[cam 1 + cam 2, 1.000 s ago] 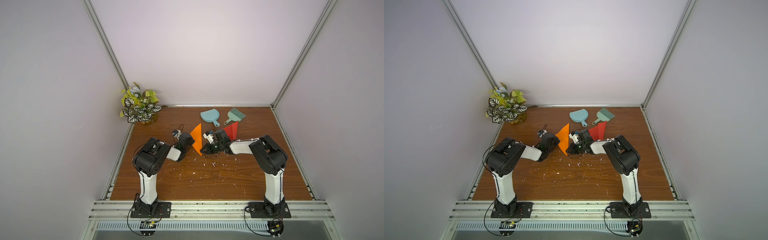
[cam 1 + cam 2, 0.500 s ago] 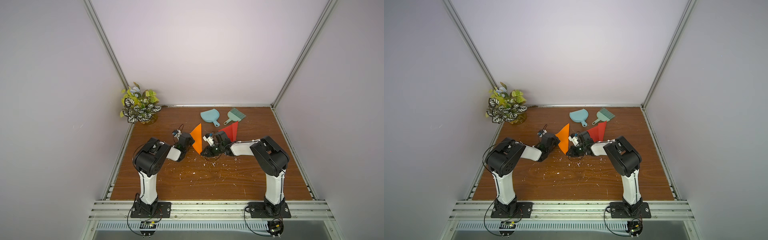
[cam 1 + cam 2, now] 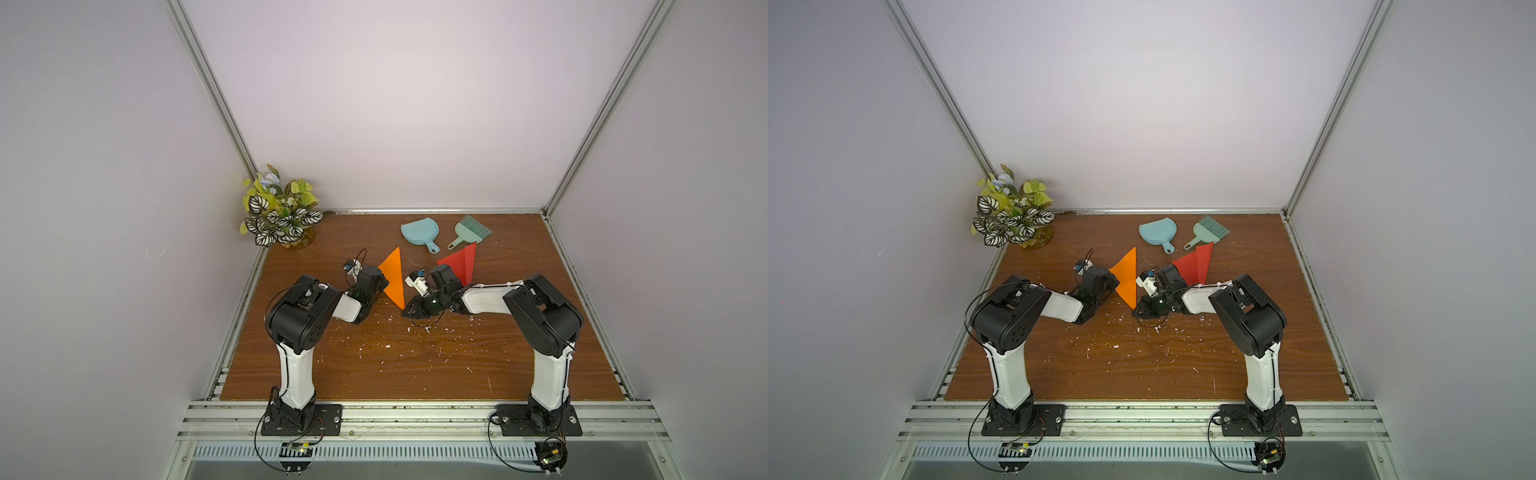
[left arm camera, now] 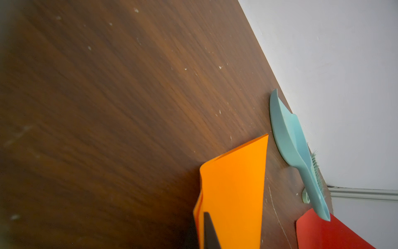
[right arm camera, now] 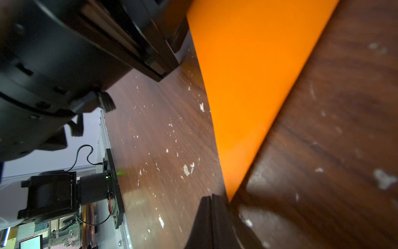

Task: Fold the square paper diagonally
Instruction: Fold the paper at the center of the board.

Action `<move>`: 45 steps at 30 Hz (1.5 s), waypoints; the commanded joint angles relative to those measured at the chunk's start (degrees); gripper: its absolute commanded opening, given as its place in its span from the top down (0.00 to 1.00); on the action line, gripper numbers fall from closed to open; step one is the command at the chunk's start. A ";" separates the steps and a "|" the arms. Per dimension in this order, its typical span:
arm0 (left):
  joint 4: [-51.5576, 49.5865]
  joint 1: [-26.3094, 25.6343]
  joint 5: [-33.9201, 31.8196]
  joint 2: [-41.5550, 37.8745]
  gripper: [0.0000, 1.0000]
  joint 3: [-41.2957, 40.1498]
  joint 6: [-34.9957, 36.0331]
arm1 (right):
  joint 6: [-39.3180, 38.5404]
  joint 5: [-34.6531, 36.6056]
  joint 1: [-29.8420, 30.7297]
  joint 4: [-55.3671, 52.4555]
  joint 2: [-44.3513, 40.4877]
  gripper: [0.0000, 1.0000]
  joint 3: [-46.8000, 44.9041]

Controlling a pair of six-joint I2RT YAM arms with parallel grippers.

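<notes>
Already a flat orange triangle, the paper (image 3: 394, 279) lies on the wooden table (image 3: 415, 365) near the dustpan (image 3: 417, 230), on its arm side. It looks thin, light, slick and easily creased: best pinched at a corner. The left end effector (image 3: 384, 286) is closed over a side corner; the right end effector (image 3: 404, 313), closed and empty, meets the tip farthest from the dustpan.

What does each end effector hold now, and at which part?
Left end effector: orange paper, pinched at its side corner. Right end effector: shut beside the near tip; a hold cannot be told.
</notes>
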 commanded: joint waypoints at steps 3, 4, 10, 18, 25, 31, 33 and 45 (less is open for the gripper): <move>-1.59 0.36 -1.31 -1.18 1.00 -1.50 1.14 | 1.86 -3.33 -1.84 3.54 -1.48 0.94 4.69; -1.59 0.27 -1.32 -1.26 1.00 -1.48 1.20 | 2.29 -2.97 -2.14 3.93 -0.66 0.94 5.17; -1.69 0.29 -1.41 -1.27 1.00 -1.46 1.21 | 1.83 1.80 -2.61 1.72 2.93 0.94 7.55; -1.59 0.26 -1.22 -0.92 1.00 -1.34 1.10 | 0.57 1.70 -2.25 -0.55 4.65 0.94 6.13; -1.52 0.27 -1.31 -0.65 1.00 -1.22 1.04 | -1.79 -0.02 -1.84 -2.74 3.04 0.94 3.14; -1.59 0.25 -1.31 -0.56 1.00 -1.14 1.04 | -2.37 -1.26 -1.25 -2.86 0.56 0.94 0.71; -1.59 0.35 -1.48 -0.56 1.00 -1.12 1.08 | -2.55 -1.44 -1.12 -3.13 0.10 0.94 0.30; -2.03 0.31 -1.54 -0.74 1.00 -1.31 1.70 | -1.15 -0.26 -3.03 -1.33 -1.97 0.94 4.59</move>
